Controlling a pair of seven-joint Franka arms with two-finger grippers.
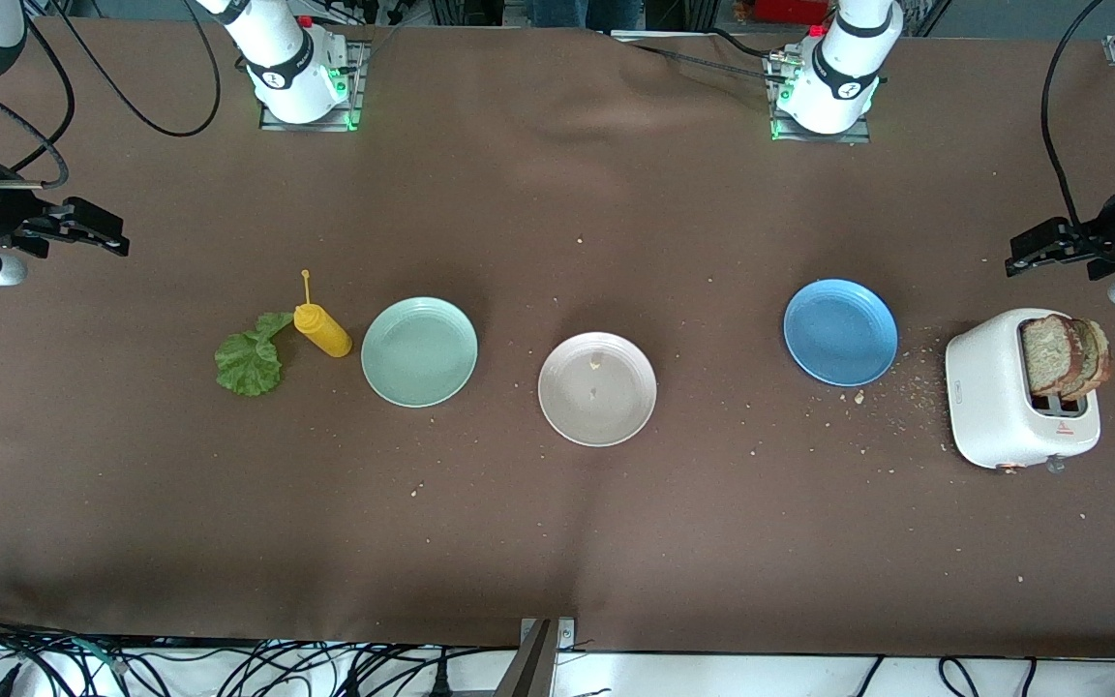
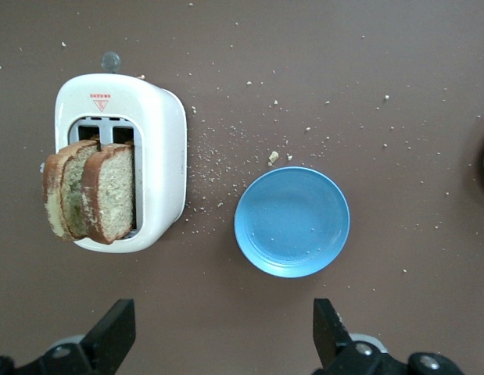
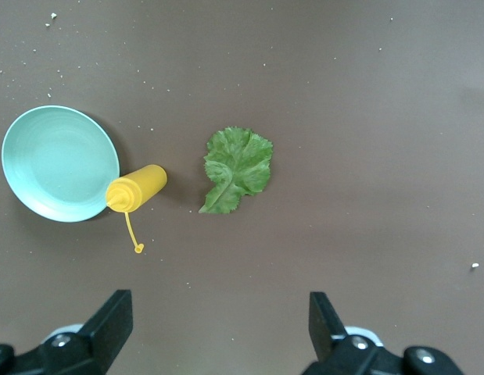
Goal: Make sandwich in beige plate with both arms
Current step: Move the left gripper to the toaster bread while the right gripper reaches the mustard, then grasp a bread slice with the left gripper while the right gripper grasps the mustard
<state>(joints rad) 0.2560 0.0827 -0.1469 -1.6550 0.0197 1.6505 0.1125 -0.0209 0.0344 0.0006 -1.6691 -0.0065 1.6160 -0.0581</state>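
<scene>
Nothing assembled yet; beige plate (image 1: pixel 597 389) sits mid-table between mint plate (image 1: pixel 419 350) and blue plate (image 1: pixel 840 332), holding only a few crumbs; it lies a little nearer the front camera than either neighbour.

Toast: two brown slices (image 1: pixel 1065 356) stand upright in the slots of the white toaster (image 1: pixel 1017 402) at the left arm's end of the table; untouched, by the look of it. Crumbs scattered on the brown cloth (image 1: pixel 557 542) between toaster and blue plate.

Lettuce (image 1: pixel 251 360) lies flat on the cloth at the right arm's end, just beside a yellow squeeze bottle (image 1: pixel 322 329) that lies on its side next to the mint plate, cap tether trailing.

Left gripper (image 1: pixel 1037 252) hangs over the table edge above the toaster area, fingers spread wide, holding nothing; right gripper (image 1: pixel 98 232) hangs over the right arm's end of the table, likewise spread and empty; the left arm is moving, the right one parked.

Judgement: task at its very start; all left to do: slice onto beige plate, lettuce on it, second slice on top.
</scene>
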